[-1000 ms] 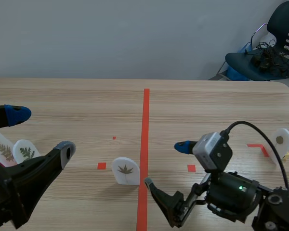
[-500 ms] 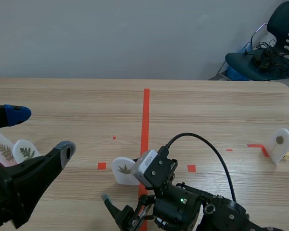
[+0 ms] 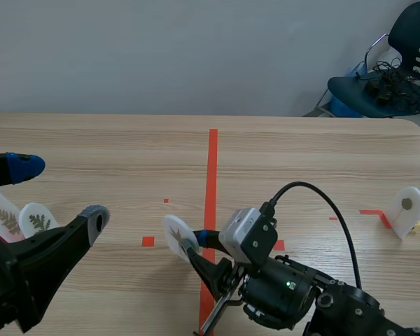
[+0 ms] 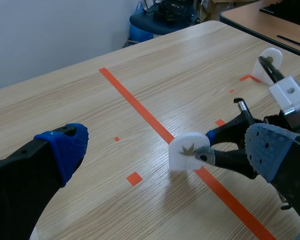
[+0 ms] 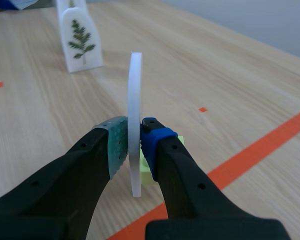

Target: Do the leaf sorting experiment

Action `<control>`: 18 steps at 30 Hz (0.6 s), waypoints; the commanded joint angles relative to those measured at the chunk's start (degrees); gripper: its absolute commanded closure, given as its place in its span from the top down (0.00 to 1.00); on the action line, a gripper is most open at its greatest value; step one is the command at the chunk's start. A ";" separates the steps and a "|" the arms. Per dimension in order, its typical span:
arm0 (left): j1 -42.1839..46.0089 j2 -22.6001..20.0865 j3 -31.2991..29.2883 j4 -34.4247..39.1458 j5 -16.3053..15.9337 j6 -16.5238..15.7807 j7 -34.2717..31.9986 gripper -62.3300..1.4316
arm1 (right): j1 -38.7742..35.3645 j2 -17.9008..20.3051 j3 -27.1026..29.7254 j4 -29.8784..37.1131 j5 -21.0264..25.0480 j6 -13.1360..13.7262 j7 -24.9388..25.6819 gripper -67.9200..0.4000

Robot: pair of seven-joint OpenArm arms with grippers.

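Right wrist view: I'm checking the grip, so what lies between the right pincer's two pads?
A thin white leaf-printed plaque, edge-on, pressed between the pads of the right pincer; the right wrist view shows it.

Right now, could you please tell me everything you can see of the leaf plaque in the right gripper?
The leaf plaque is a thin white plate with a rounded top, plastic by its look, bearing a brown leaf on one face. The right gripper is shut on it, one pad on each face. It is just beside the red tape line. A yellow-green piece shows at its foot.
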 commanded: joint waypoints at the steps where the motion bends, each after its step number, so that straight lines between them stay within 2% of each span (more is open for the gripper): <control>1: -0.20 0.28 -0.04 0.61 -0.33 -0.13 -0.76 1.00 | -0.98 2.47 3.32 3.52 3.06 0.04 0.85 0.12; 4: -0.22 0.28 -0.04 0.57 -0.33 -0.13 -0.81 1.00 | -4.66 5.09 8.48 6.64 8.35 0.20 0.83 0.12; 6: -0.22 0.28 -0.04 0.57 -0.33 -0.13 -0.79 1.00 | -7.69 6.21 12.81 8.09 10.08 0.24 0.85 0.12; 12: -0.22 0.28 -0.04 0.57 -0.33 -0.13 -0.79 1.00 | -15.13 6.47 28.39 8.70 14.62 0.52 0.66 0.12; 15: -0.22 0.28 -0.04 0.57 -0.33 -0.13 -0.79 1.00 | -16.72 6.47 34.32 8.59 16.92 0.70 -2.69 0.12; 18: -0.22 0.28 -0.04 0.57 -0.33 -0.13 -0.79 1.00 | -16.61 6.45 37.35 7.39 20.92 0.70 -5.14 0.12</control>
